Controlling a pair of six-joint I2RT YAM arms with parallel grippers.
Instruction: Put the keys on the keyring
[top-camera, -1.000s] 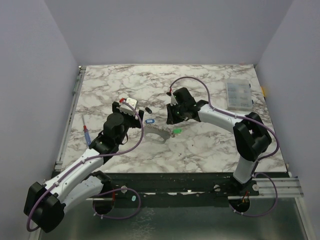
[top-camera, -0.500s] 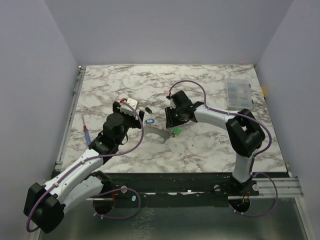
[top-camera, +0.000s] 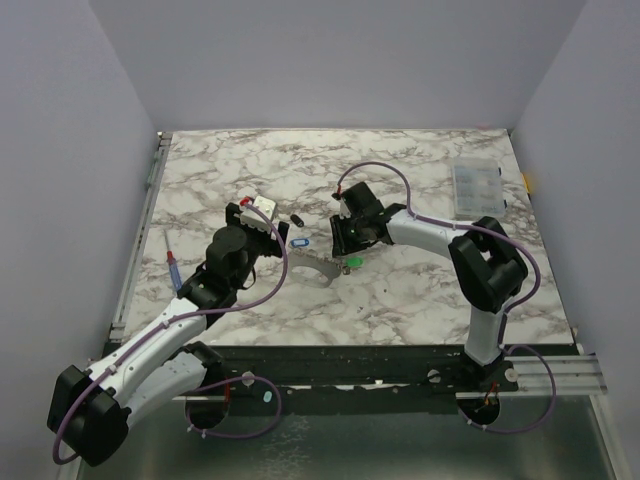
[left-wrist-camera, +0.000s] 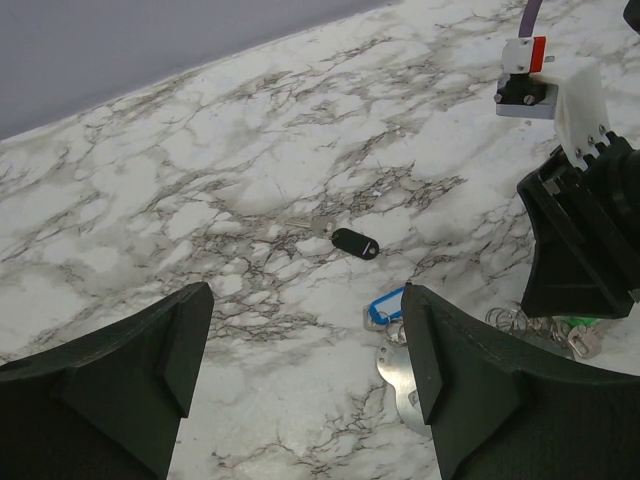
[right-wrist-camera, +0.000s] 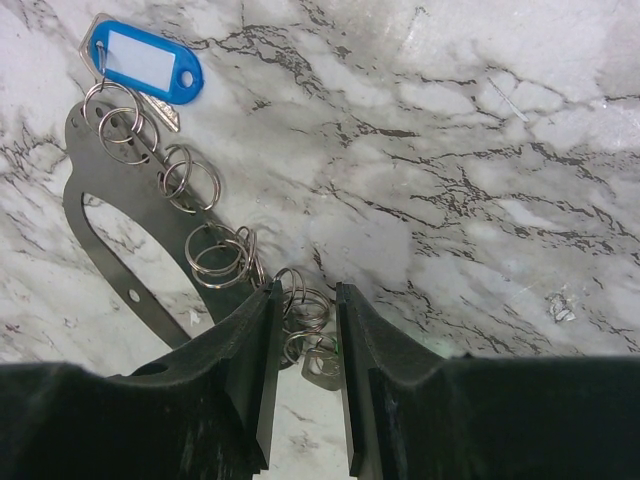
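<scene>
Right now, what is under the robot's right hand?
A chain of silver rings runs under the right hand, next to a flat metal plate. A bit of the green key tag peeks out; the hand covers the rest.

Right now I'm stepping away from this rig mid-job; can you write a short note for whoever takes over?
Left gripper: open, empty.
Right gripper: down over the keyring, fingers nearly together; grip unclear.
Blue key lies at the far end of the keyring's chain, green key beside the right gripper.
Done: no key is visibly threaded on.
Left to do: put the blue, green and black keys on the keyring.
</scene>
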